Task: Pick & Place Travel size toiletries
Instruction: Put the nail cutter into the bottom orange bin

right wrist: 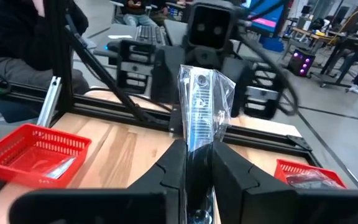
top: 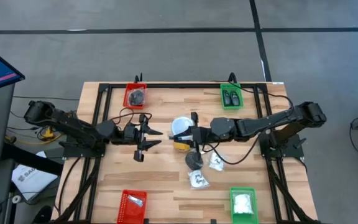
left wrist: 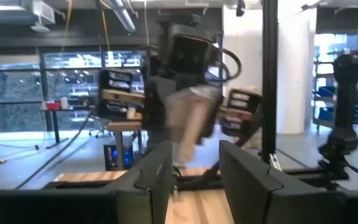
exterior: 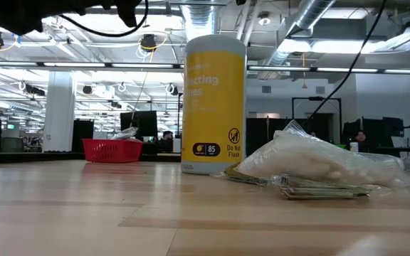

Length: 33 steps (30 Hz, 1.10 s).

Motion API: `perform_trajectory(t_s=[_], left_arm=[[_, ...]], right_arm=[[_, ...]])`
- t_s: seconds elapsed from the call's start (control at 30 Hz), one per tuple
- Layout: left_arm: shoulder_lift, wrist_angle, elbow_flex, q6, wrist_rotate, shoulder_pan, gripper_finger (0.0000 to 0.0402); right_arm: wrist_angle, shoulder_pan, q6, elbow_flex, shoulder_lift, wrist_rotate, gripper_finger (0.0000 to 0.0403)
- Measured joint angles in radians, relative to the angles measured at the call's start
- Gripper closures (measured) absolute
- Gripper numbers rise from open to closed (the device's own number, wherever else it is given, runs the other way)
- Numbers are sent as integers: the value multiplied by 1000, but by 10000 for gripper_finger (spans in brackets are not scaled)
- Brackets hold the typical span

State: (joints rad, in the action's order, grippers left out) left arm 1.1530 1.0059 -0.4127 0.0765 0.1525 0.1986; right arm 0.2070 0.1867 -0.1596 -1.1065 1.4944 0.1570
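My right gripper (right wrist: 197, 152) is shut on a clear packet (right wrist: 201, 102) with a ribbed silvery piece inside, above the table's middle (top: 193, 132). Facing it from the left, my left gripper (top: 158, 138) stands open with nothing between its fingers (left wrist: 194, 180); the packet (left wrist: 194, 118) shows ahead of it, apart. On the table lie a black roundish piece (top: 194, 159) and two more clear packets with white contents (top: 216, 163) (top: 198, 180); the low view shows such packets (exterior: 322, 162) flat on the wood. My right gripper pinches the packet's lower end (right wrist: 198, 142) between its two fingers. The fingers come about level from the table's right side. The packet stands out past the fingertips with its free end up, lifted clear of the table.
A yellow jar with a pale lid (top: 180, 132) stands right beside my right gripper. Red trays (top: 135, 95) (top: 132, 204) and green trays (top: 231, 96) (top: 242, 203) sit near the four corners. Black frame rails (top: 166, 85) run along the table's edges. Bare wood lies at the near middle.
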Motion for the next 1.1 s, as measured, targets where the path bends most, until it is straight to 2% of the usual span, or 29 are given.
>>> perform_trajectory(t_s=[0.27, 0.53, 0.7, 0.87, 1.1], left_arm=[[111, 46, -78, 2, -27, -50, 235], [190, 52, -139, 24, -55, -54, 203], [213, 68, -171, 25, -58, -54, 203], [217, 68, -180, 49, -107, -54, 209], [217, 68, -180, 50, -108, -55, 234]], right_arm=[[-4, 0, 2, 0, 0, -2, 360], [-14, 0, 2, 0, 0, -2, 360], [-16, 0, 2, 0, 0, -2, 360], [-16, 1, 2, 0, 0, -2, 360], [-16, 1, 2, 0, 0, -2, 359]])
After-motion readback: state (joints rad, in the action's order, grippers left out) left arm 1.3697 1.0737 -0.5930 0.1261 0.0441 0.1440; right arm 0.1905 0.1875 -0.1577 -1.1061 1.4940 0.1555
